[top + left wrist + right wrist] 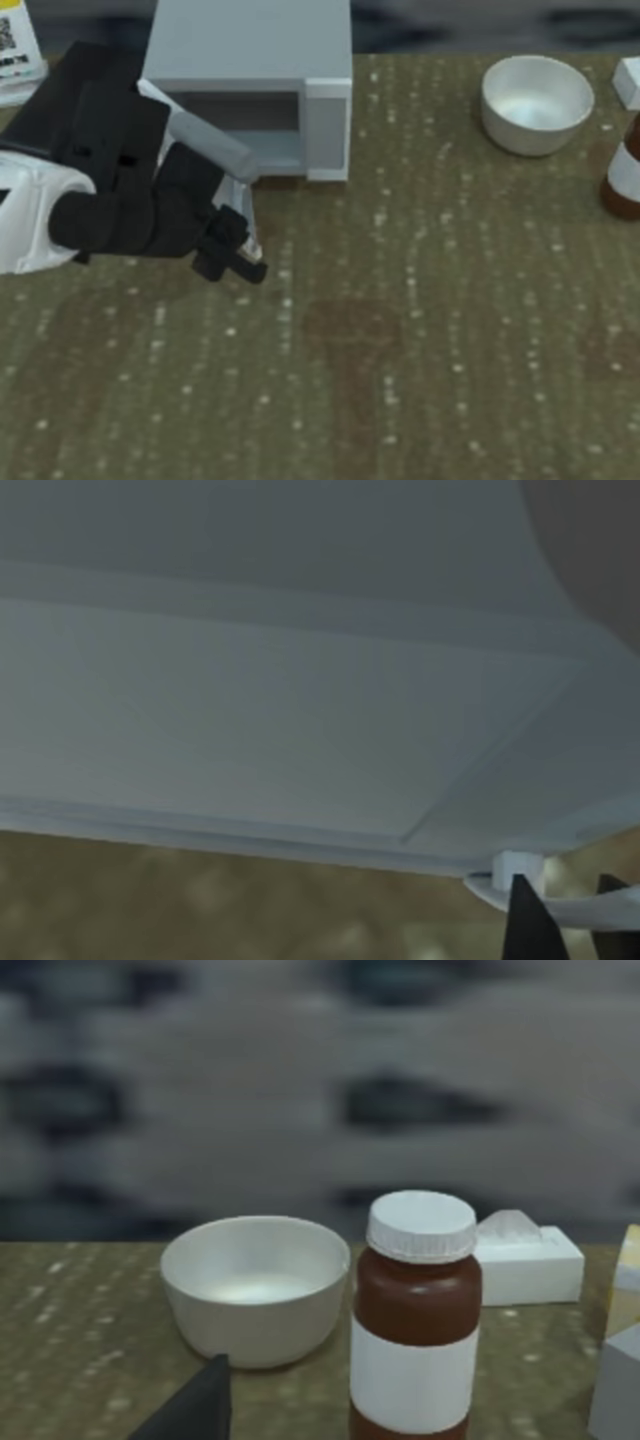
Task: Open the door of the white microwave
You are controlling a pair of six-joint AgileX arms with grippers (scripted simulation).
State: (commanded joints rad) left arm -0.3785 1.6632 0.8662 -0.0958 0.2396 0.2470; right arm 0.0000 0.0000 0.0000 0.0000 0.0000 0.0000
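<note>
Gripping at the far left of the table, my left gripper [238, 255] sits at the free edge of the door [212, 142], just in front of the white microwave [250, 60]. In my left wrist view the two dark, pointed fingertips [525, 920] stand either side of a thin white handle [560, 905] under the door's corner, narrowed onto it. The door is a flat, white-framed panel with a smooth grey window; it stands swung outward at an angle from its hinge side on the left, so the boxy cavity [250, 125] shows, pale grey and plain inside. To the right of the cavity runs the narrow grey control panel [328, 130]. The microwave stands at the back of the table, left of centre, on an olive, speckled, cloth-like table surface [420, 340].

Farther right sits a round, glossy white bowl [537, 103], then a brown cylindrical bottle [624, 175] with a white label and ribbed white cap, and a white box [628, 80] at the back right edge. My right arm is out of the top view; only one dark finger [190, 1410] shows in its wrist view, near the bowl, so I cannot tell how wide it stands.
</note>
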